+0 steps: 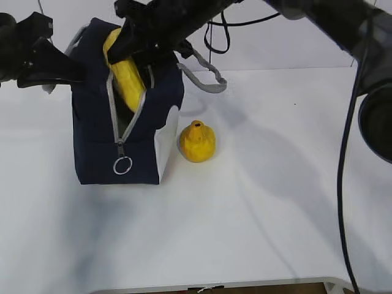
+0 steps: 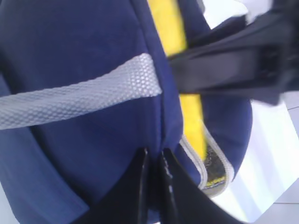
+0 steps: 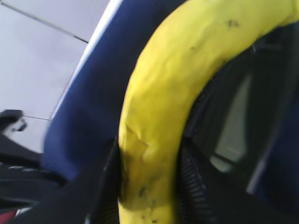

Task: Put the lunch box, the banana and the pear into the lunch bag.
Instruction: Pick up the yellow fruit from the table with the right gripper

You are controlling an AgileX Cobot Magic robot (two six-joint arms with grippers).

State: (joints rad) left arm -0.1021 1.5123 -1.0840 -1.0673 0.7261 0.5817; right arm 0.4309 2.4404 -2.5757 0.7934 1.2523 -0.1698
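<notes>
White table: left gripper pinches the lunch bag rim at 9 o'clock (keeps it open) while right gripper grasps the banana, lowering in; pear waits at 3 o'clock.

Left hand pinched closed on bag fabric; right hand clamps banana, arm reaching across.

The exterior view looks down at a slant across the white table, with the lunch bag at ten o'clock. The left wrist view sits right against the bag's navy side and grey webbing handle, facing along it. The right wrist view looks from very close at the banana. All three share the bag's open top and the banana.
</notes>
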